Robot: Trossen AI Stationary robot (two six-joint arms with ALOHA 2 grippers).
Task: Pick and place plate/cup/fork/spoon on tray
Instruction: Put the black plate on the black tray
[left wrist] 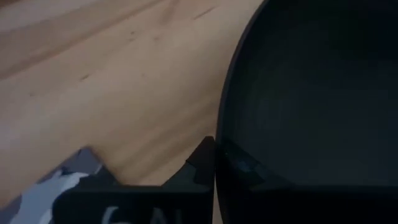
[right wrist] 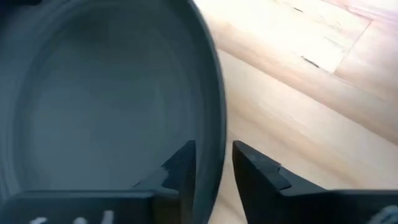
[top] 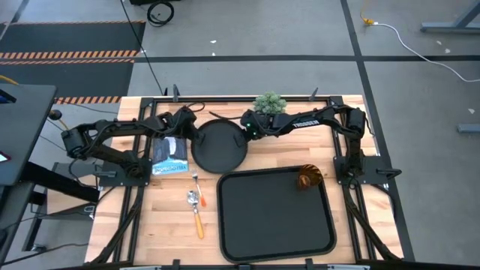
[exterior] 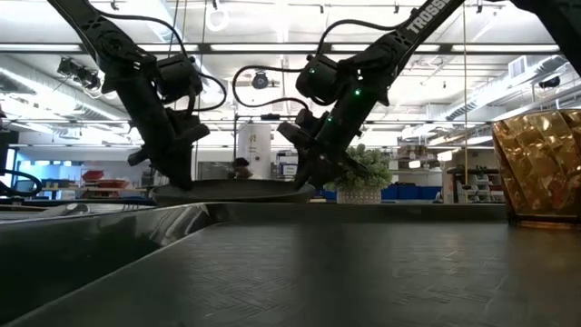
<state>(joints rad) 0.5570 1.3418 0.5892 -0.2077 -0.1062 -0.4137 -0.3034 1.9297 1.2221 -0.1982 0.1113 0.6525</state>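
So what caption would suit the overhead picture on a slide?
Left gripper and right gripper grip opposite rims of the round matte-black plate, behind the rectangular black tray holding an amber cup.

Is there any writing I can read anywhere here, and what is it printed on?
"TROSSEN": white letters along the right arm in the high view; in the low view only "TROSS" shows before the picture's edge.
Pale marks on the left gripper body, left wrist view: cut off, unreadable.
Blue-and-white packet by the plate: print too small to read.
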